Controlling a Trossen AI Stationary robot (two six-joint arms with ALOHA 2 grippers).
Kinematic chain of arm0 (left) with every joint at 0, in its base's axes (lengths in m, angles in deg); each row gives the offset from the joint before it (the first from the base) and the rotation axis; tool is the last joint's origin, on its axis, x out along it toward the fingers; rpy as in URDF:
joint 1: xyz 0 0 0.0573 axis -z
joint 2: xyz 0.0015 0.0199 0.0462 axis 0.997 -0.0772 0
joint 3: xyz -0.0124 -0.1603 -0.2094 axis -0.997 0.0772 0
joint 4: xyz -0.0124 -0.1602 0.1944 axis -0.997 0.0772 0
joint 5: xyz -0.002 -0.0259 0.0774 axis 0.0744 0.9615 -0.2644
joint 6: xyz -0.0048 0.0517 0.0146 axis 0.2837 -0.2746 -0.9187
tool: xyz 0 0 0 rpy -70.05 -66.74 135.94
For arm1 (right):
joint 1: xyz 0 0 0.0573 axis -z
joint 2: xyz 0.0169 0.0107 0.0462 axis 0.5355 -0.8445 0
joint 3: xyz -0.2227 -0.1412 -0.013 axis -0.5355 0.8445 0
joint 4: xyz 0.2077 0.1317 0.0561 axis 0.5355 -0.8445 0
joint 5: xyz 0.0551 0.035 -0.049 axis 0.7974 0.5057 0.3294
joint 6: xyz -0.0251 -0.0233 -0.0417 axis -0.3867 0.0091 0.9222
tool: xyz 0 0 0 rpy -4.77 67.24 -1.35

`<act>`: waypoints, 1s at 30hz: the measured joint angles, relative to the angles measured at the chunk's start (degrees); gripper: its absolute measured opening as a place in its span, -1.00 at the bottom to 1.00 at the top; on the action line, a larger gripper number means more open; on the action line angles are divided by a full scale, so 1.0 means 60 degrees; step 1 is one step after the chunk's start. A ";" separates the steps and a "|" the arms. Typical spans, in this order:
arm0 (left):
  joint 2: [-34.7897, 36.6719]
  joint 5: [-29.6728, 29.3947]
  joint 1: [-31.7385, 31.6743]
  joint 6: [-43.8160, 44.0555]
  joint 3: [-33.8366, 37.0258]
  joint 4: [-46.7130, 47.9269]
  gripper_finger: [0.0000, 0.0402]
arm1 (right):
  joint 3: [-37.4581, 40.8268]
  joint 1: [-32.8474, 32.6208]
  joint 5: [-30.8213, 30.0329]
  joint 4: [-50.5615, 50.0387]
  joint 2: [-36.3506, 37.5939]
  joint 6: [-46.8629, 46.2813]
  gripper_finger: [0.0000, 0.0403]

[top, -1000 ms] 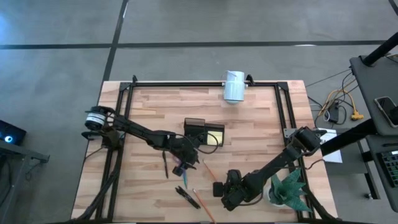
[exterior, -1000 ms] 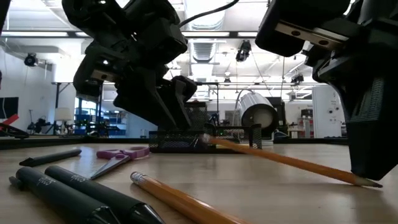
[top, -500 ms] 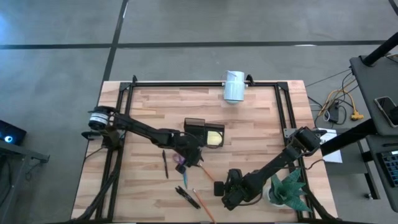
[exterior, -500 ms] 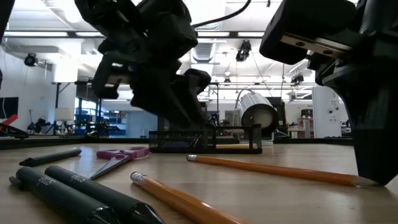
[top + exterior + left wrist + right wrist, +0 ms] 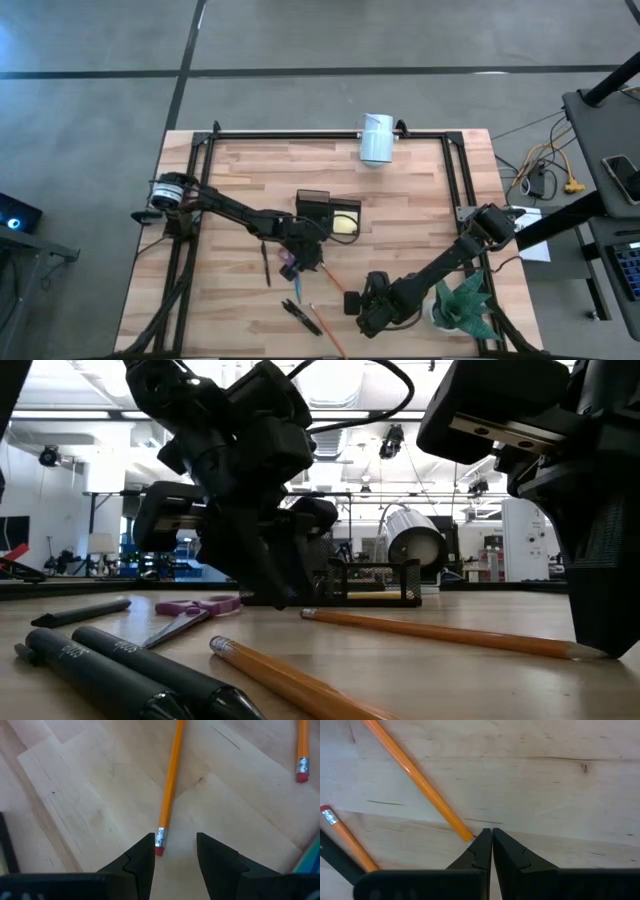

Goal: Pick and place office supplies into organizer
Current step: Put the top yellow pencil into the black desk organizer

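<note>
Wooden table (image 5: 240, 180) framed by black rails (image 5: 300, 133) along the far edge and both sides; the far-left and near-left areas of the boards are bare. Black pen (image 5: 266, 266) lies left of centre, with clear wood on its left. Left gripper (image 5: 305, 258) sits mid-table just near-side of the organizer (image 5: 318, 212), fingers apart with nothing between them; in the left wrist view the eraser end of an orange pencil (image 5: 169, 790) lies right at the tip of one finger, just inside the gap, not clamped. That pencil runs diagonally toward the right gripper. Purple scissors (image 5: 291, 269) lie half under the left gripper from above; in the low view they lie flat at left, handles toward the middle. Organizer is partly covered by the arm, compartments hard to make out; yellow sticky pad (image 5: 346, 222) is at its right end, touching or inside, can't tell which. Two dark markers (image 5: 296, 311) and a second pencil (image 5: 325, 327) lie near the front edge; the markers carry small grey print in the low view, unreadable. White cylinder (image 5: 377, 138) lies at the far rail. Right gripper (image 5: 368, 312) is low near the front edge, fingers pressed together and holding nothing, tips just beside the first pencil's point. Green plant (image 5: 462, 305) sits in the near-right corner, partly hidden by the right arm. No other legible writing.
</note>
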 joint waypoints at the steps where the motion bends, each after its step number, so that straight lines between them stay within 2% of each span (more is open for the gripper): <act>1: 0.0000 0.0000 -0.0006 0.0002 -0.0007 0.0000 -0.37 | 0.0000 0.0000 0.0004 0.0006 0.0004 0.0002 -0.95; 16: 0.0000 0.0000 -0.0062 0.0064 -0.0028 -0.0245 -0.37 | -0.0803 -0.0066 -0.0073 -0.0289 0.0066 0.1000 -0.95; 30: -0.0018 -0.0004 -0.0062 0.0108 -0.0017 -0.0245 -0.37 | -0.0617 -0.0062 -0.0284 -0.0357 0.0004 0.1071 -0.95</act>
